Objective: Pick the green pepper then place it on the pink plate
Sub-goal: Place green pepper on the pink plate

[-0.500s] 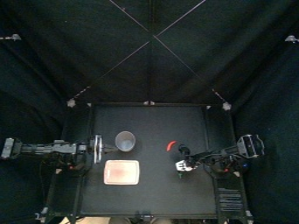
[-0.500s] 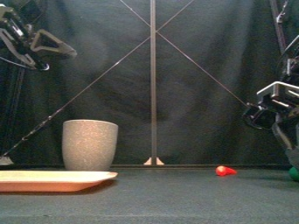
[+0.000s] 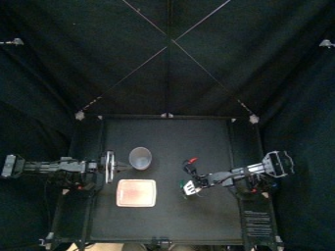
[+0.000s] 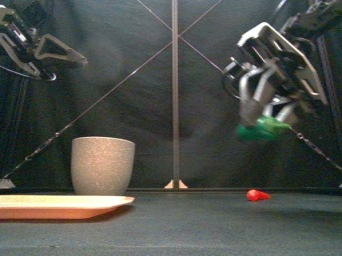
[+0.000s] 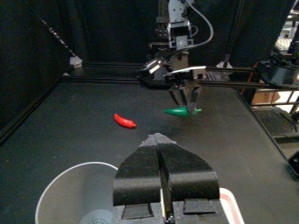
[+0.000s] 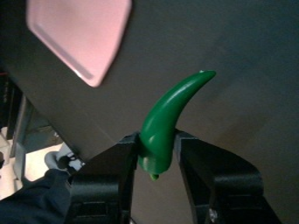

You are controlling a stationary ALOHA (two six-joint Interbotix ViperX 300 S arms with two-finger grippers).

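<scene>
The green pepper [image 4: 263,128] hangs in the air, well above the table, with my right gripper [image 4: 271,98] shut on it. In the right wrist view the pepper [image 6: 173,118] sticks out from between the jaws, and the pink plate [image 6: 79,35] lies beyond it. From above, the right gripper [image 3: 190,184] is just right of the pink plate [image 3: 136,193]. My left gripper [image 5: 163,179] rests shut, raised at the table's left [image 3: 98,169], holding nothing.
A tall grey speckled cup [image 3: 140,157] stands behind the plate, also near the left gripper [image 4: 103,165]. A small red pepper [image 3: 193,162] lies on the table behind the right gripper [image 4: 257,195].
My right gripper has risen from the table at the right with the green pepper in it and moved left toward the plate. The left arm has not moved.
</scene>
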